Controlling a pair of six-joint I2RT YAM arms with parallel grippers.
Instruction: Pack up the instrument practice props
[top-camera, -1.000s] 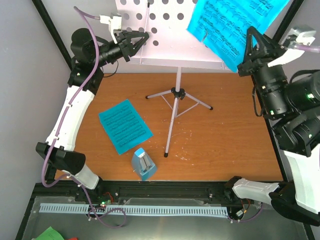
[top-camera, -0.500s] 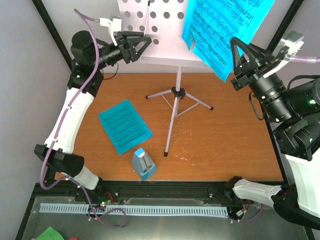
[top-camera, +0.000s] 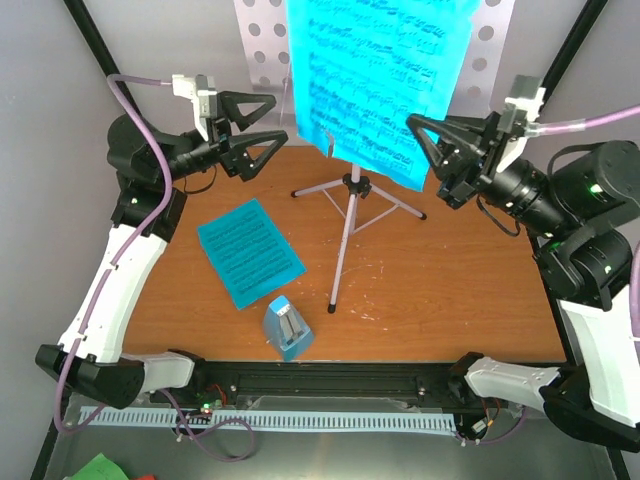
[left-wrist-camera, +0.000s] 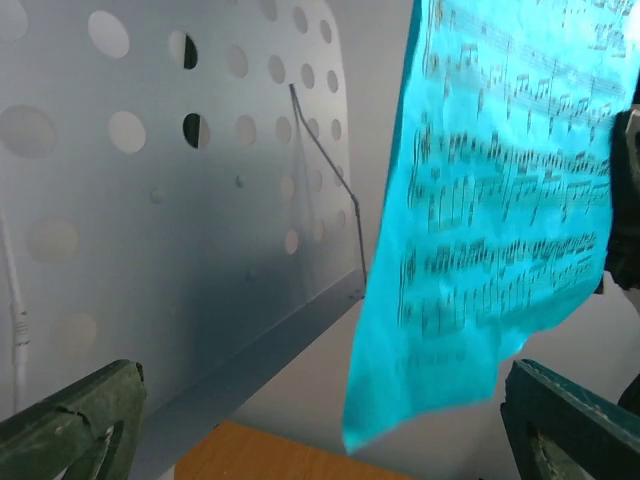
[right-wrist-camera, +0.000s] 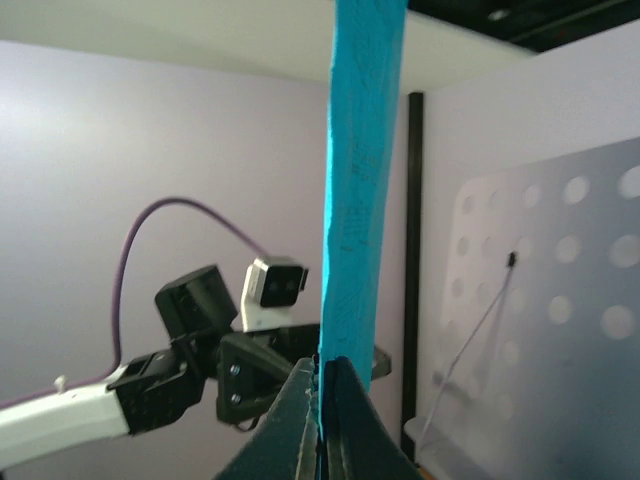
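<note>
My right gripper (top-camera: 418, 135) is shut on the right edge of a bright-blue sheet-music page (top-camera: 375, 75), which hangs in the air in front of the grey stand's perforated desk (top-camera: 258, 40). The right wrist view shows that page (right-wrist-camera: 362, 150) edge-on, pinched between the jaws (right-wrist-camera: 325, 378). My left gripper (top-camera: 280, 120) stands open and empty, left of the desk and apart from it. Its wrist view faces the desk (left-wrist-camera: 150, 220) and the hanging page (left-wrist-camera: 500, 220). The stand's tripod (top-camera: 352, 190) rests on the table. A second blue page (top-camera: 250, 252) lies flat, with the light-blue metronome (top-camera: 288, 328) standing near the front.
A brown tabletop (top-camera: 450, 280) is framed by black posts (top-camera: 100, 55) and pale walls. A pale blue slotted rail (top-camera: 270, 420) runs along the near edge, with a green scrap (top-camera: 100, 468) at the bottom left. Purple cables loop off both arms.
My left gripper has opened, let go of the desk's thin left page-holder arm and drawn back to the left. My right gripper has swung the held page leftward across the desk's front.
</note>
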